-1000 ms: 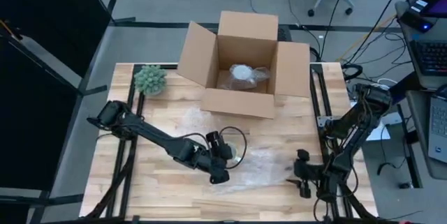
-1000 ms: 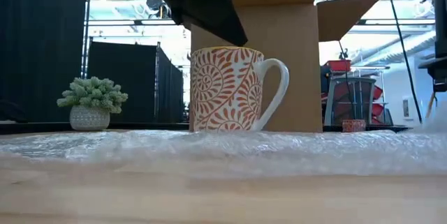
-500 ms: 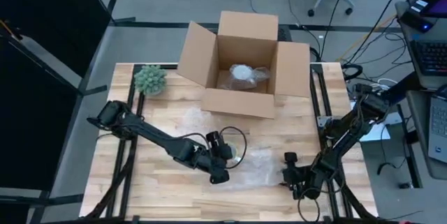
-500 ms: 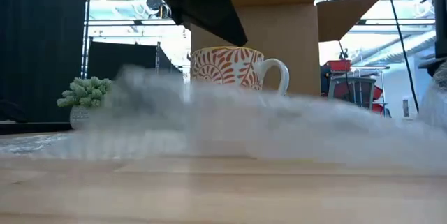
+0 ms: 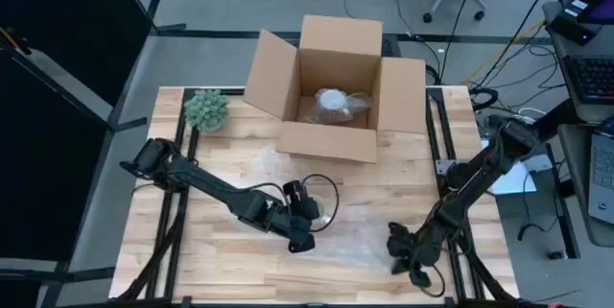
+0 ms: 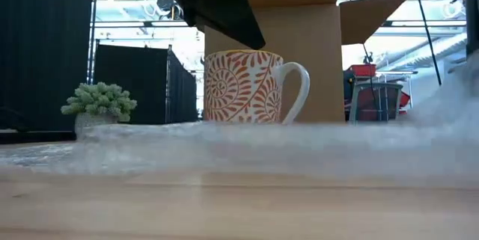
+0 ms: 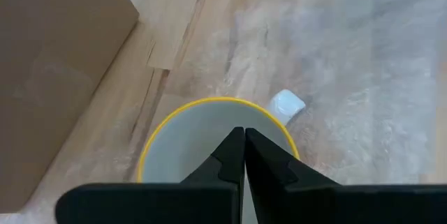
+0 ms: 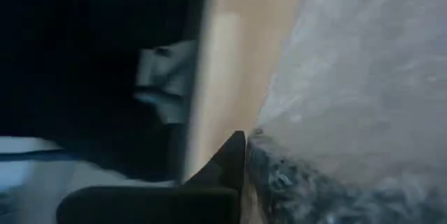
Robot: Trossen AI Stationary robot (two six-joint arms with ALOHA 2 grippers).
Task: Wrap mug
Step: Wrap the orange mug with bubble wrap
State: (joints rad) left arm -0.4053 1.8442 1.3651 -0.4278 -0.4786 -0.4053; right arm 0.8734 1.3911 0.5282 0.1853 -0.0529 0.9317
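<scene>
We saw open cardboard box at table's far edge, holding bubble-wrapped bundle. Mug stood on bubble wrap sheet near table's middle. Low view showed its orange spiral pattern and white handle; left wrist view showed yellow rim, pale inside. Left gripper clenched empty above mug. Right gripper clenched on crinkled sheet's edge near front right corner.

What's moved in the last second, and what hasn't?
The right tool, shut on the bubble wrap, swung in toward the mug then back toward the front edge, lifting the sheet's right side. The left tool stays shut above the mug; box and plant unchanged.
</scene>
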